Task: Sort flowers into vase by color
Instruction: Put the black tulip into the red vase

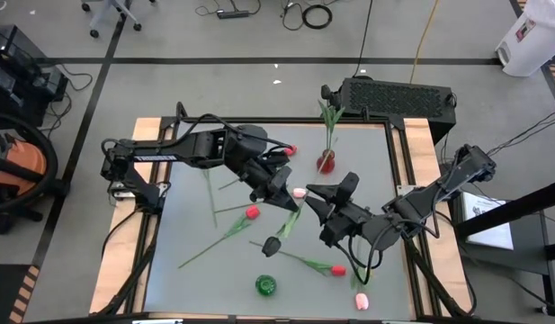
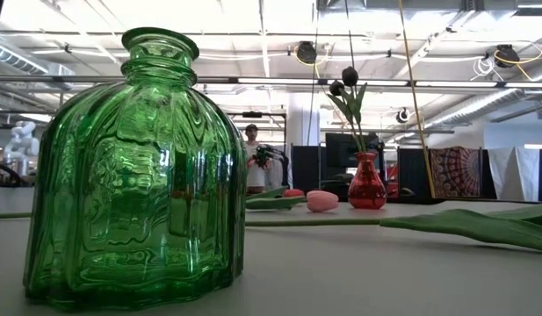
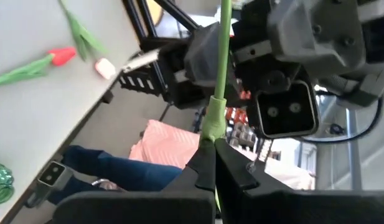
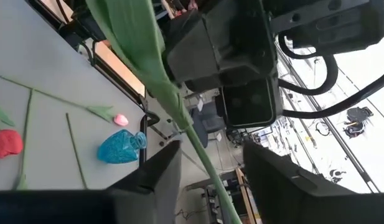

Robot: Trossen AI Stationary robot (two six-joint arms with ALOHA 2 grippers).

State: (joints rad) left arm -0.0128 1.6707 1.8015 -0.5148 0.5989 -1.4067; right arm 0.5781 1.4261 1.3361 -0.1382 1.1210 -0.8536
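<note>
Tulip (image 3: 220, 74) stem pinched in left hand (image 3: 211, 146) mid-table; right hand (image 4: 207, 165) jaws apart around it.

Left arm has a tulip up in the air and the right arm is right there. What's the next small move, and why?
Probably close the right pincer on the green stem. Its fingers stand open on either side of the stem, while the left pincer is shut on that stem, so a handover looks set.

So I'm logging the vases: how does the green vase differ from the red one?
The green vase sits at the table's near edge; the red vase stands toward the far side. The green vase holds no flowers; the red vase holds stems, with black tulips showing above it in the low view. Both are upright glass.
</note>
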